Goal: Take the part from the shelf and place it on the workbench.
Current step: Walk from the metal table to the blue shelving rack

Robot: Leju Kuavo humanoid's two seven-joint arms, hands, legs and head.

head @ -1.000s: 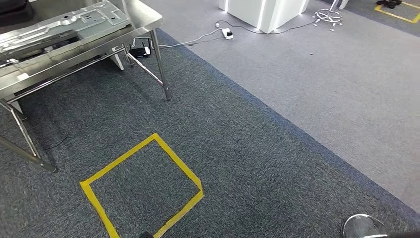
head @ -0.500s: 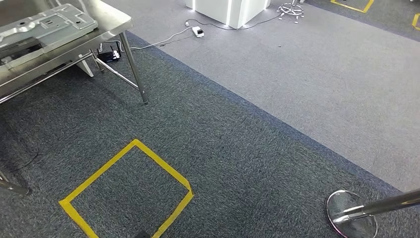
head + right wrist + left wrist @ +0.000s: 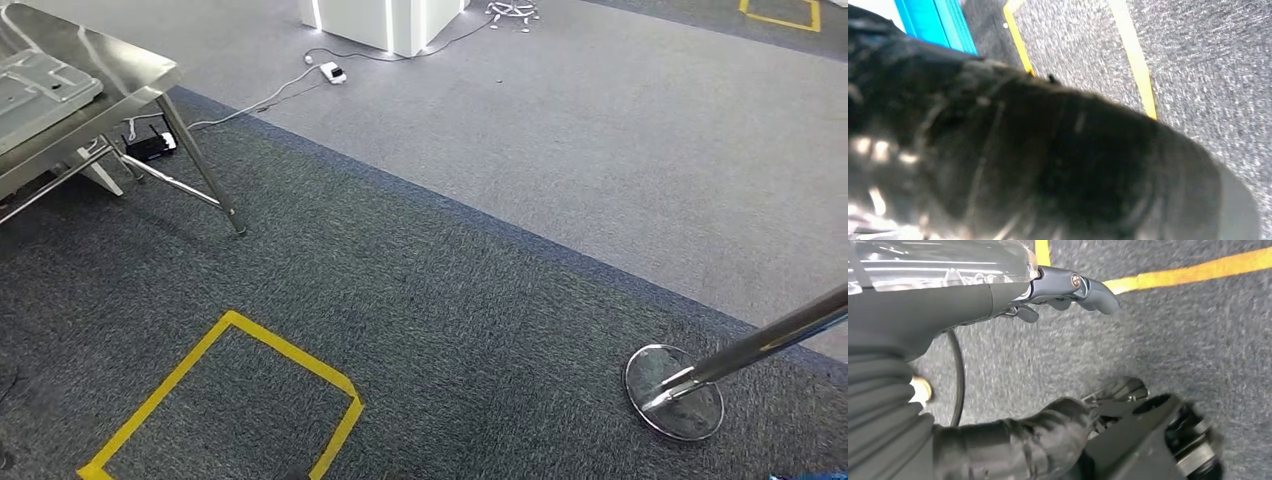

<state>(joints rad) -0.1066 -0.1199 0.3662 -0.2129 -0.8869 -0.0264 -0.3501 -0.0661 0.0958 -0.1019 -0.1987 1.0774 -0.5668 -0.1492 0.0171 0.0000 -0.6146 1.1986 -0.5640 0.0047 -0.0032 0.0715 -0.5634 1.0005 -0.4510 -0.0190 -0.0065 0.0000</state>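
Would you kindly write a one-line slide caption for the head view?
Steel workbench at upper left, yellow tape square on dark carpet, chrome stanchion base at lower right.

Left arm: hangs low over the floor, its wrist camera looking along the hand. Left hand [image 3: 1068, 290]: extends from the smooth grey wrist cover toward 3 o'clock in the left wrist view. Its dark fingers [image 3: 1098, 290] are open and extended, with nothing visible between them. The grey ribbed cover sits at 9 o'clock in that view. Right arm: the right wrist view is taken up by a dark, blurred mass close to the lens; the right hand's pose cannot be determined.
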